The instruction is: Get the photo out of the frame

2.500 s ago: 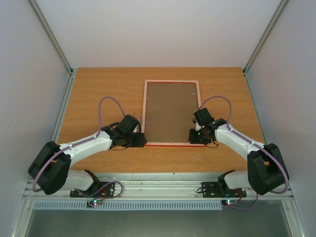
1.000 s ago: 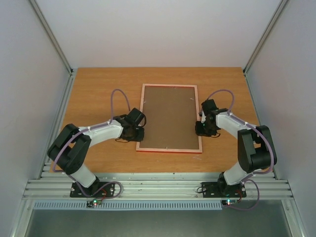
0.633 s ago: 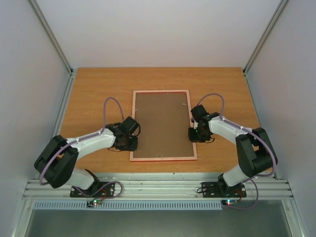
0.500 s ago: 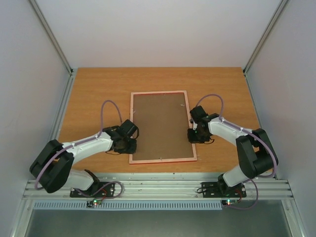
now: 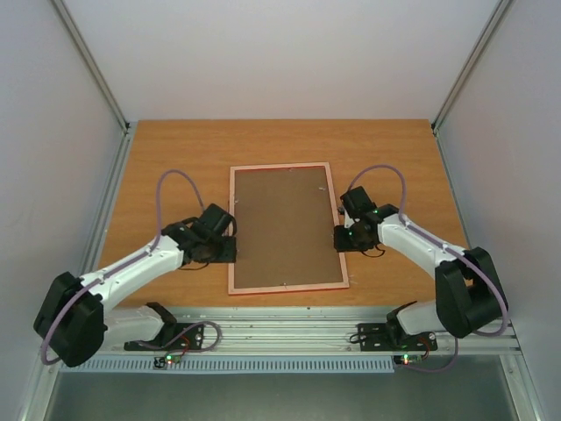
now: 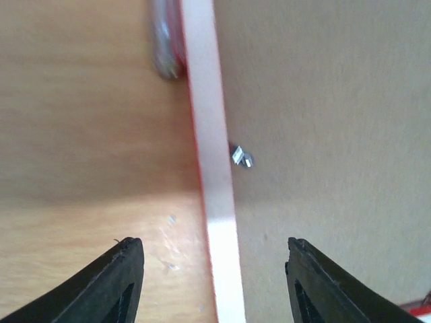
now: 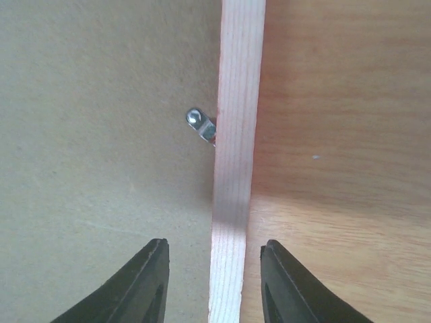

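The frame (image 5: 231,230) lies face down on the wooden table, its brown backing board (image 5: 282,226) facing up. The photo is hidden under the board. My left gripper (image 5: 230,249) is open at the frame's left side. In the left wrist view its jaws (image 6: 214,282) straddle the pale rail (image 6: 215,168) without touching it. My right gripper (image 5: 340,237) is open at the right side. Its jaws (image 7: 214,282) straddle the right rail (image 7: 237,134), also apart from it. A small metal tab (image 6: 241,157) holds the board on the left, and another tab (image 7: 200,124) on the right.
Aluminium rails (image 5: 280,329) with both arm bases run along the table's near edge. White enclosure walls stand at the left, right and back. A blurred grey metal piece (image 6: 165,40) sits against the outside of the frame's left rail.
The frame has shifted left and toward the near edge, with both arms alongside it. Both grippers were shut on its side rails and have now opened and let go.
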You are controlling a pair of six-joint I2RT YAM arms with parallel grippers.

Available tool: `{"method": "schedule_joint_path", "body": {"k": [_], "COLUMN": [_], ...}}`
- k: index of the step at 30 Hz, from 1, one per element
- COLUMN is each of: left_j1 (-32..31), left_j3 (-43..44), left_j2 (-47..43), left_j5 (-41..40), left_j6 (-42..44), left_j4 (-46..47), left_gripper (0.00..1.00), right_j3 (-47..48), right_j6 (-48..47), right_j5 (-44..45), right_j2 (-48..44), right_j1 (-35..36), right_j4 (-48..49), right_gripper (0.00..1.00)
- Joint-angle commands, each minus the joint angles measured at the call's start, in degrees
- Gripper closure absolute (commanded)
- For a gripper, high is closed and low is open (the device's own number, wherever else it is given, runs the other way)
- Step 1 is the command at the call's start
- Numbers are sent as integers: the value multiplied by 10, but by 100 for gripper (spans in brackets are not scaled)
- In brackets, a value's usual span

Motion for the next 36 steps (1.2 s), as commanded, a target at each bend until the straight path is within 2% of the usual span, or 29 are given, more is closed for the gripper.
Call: {"method": "schedule_joint_path", "body": {"k": [1,4,12,19,24,36], "left_j1": [60,94,148,184,190,191], "left_j3": [46,71,164,219,237,252], "left_j2": [-15,10,156,263,313,364], "left_j5": [-34,-43,-47,-15,3,27], "left_j6": [28,38,70,93,99,101], "left_j4": [-24,-8,29,42,47,38], "left_gripper": [40,40,44,49,49,51], "right_j3": [18,18,16,-18,-23,-32], "right_j6": [-11,-12,-39,-39,-45,-48], "right_j5": [28,37,66,66,90,90], "right_j2": [-41,-62,-90,-122,-124,-125], "right_j1": [3,3,2,2,0,-4], "right_j4": [-8,2,17,64,75,90], "right_gripper": [58,51,38,29,27,27]}}
